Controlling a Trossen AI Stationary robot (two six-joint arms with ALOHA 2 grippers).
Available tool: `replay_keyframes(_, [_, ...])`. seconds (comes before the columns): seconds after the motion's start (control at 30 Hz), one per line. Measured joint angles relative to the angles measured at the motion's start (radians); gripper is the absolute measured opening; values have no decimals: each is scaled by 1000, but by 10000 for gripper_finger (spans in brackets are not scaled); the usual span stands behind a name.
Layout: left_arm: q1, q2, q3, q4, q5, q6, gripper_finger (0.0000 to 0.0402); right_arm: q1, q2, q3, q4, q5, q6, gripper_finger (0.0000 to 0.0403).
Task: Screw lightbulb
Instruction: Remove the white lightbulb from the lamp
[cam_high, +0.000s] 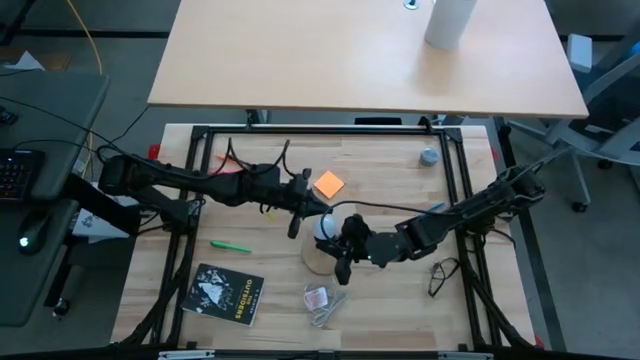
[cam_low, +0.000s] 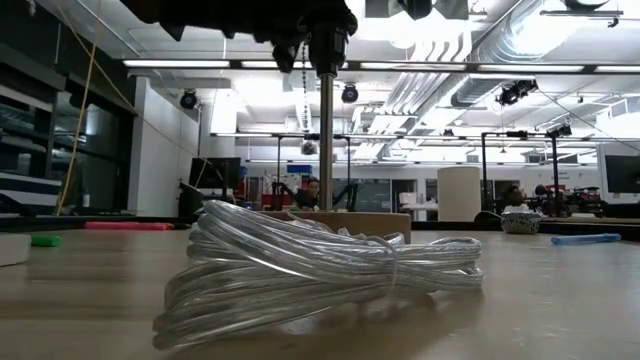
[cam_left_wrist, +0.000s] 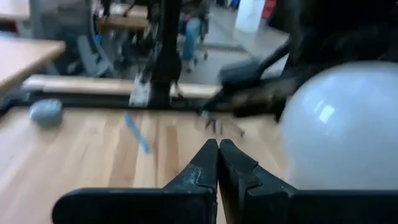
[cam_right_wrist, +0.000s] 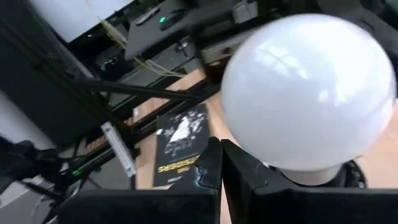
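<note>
The white frosted lightbulb (cam_high: 324, 225) stands upright with its base in the black socket (cam_right_wrist: 352, 175) of the tan wooden disc (cam_high: 316, 258). It fills much of the right wrist view (cam_right_wrist: 308, 93) and also shows in the left wrist view (cam_left_wrist: 342, 124). My left gripper (cam_high: 295, 226) is shut and empty just left of the bulb. My right gripper (cam_high: 344, 256) is shut, with its fingertips (cam_right_wrist: 221, 148) close beside the bulb's lower side, over the disc. My right gripper's shut fingertips (cam_right_wrist: 231, 153) stand right beside the bulb's lower side (cam_right_wrist: 249, 149), near its neck. I cannot tell whether they touch it. The bulb stays upright in the socket.
An orange note (cam_high: 329, 184) lies behind the bulb. A green marker (cam_high: 230, 245) and a black booklet (cam_high: 228, 292) lie at the near left. A clear packet (cam_high: 319, 296) and a coil of clear cable (cam_low: 320, 270) lie near the front edge, glasses (cam_high: 440, 275) at the right.
</note>
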Motion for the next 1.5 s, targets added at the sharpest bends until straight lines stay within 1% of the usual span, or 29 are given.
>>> replay_keyframes(0.17, [-21,27,6,62,24,-29,0,6,-7,0,-43,27,9,0])
replay_keyframes(0.33, [-40,17,4,39,67,-95,0,14,-20,0,-95,31,37,0])
replay_keyframes(0.53, [-65,-22,3,16,125,-148,0,43,-52,1,-228,76,71,0])
replay_keyframes(0.6, [-76,-43,3,-9,139,-165,0,44,-71,1,-258,92,81,0])
replay_keyframes(0.67, [-88,-64,4,-37,146,-179,0,45,-97,1,-326,111,88,0])
replay_keyframes(0.83, [-113,-148,4,-198,142,-160,0,42,-178,1,-468,154,87,0])
replay_keyframes(0.9, [-114,-181,4,-258,108,-129,0,35,-213,1,-526,161,87,0])
replay_keyframes(0.97, [-110,-213,4,-315,30,-95,0,30,-242,1,-571,175,88,0])
replay_keyframes(1.03, [-101,-232,4,-327,-56,-64,0,29,-272,1,-612,186,87,0])
replay_keyframes(1.1, [-86,-248,4,-332,-109,-36,0,30,-295,1,-633,187,87,0])
replay_keyframes(1.3, [-36,-260,4,-329,-160,-9,0,41,-330,1,-655,170,89,0])
replay_keyframes(1.37, [-19,-259,4,-324,-169,1,0,47,-324,1,-628,137,89,0])
replay_keyframes(1.5, [19,-234,4,-286,-167,28,0,52,-282,1,-556,31,87,0])
